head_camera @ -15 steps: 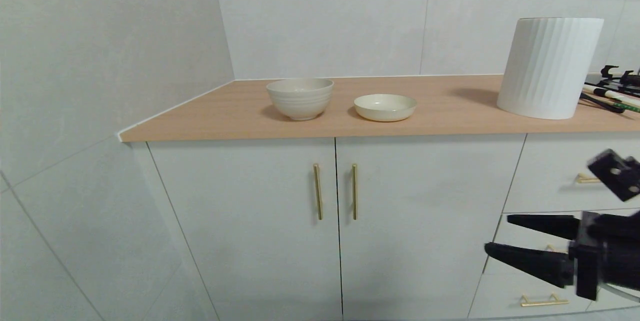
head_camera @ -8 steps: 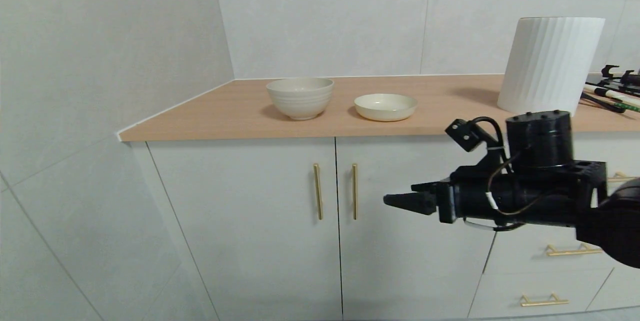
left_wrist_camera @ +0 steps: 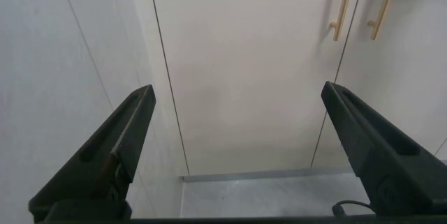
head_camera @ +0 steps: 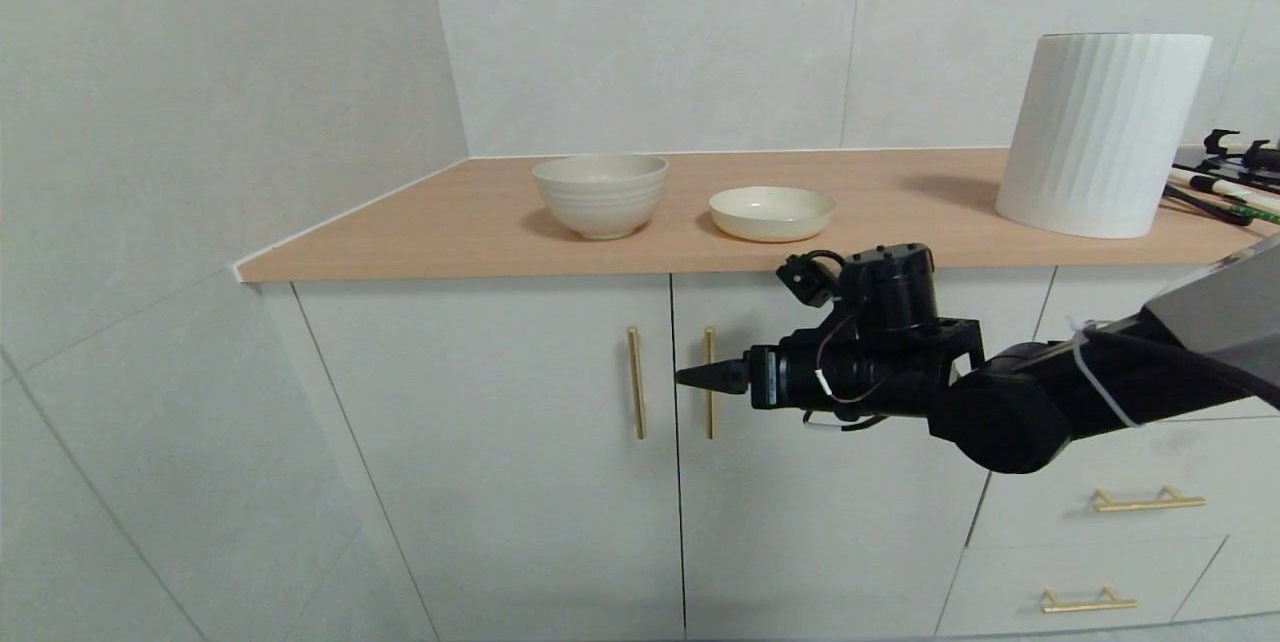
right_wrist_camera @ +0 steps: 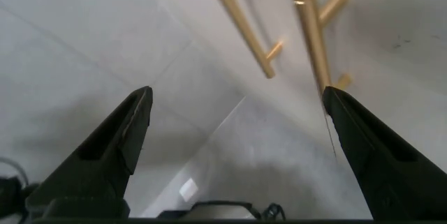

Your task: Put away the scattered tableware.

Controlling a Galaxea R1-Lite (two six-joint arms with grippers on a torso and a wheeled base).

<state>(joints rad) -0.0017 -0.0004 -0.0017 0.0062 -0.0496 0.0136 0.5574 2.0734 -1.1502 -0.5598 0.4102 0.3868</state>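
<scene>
Mid-frame, the right gripper (head_camera: 692,379), spread wide, hangs at the right door handle (head_camera: 710,417); misaligned, it may jab the cabinet door (head_camera: 830,522).

You will find no words, numbers or signs that you can read here. The pens (head_camera: 1225,190) at the right edge of the head view are too small for you to read anything on them.
</scene>
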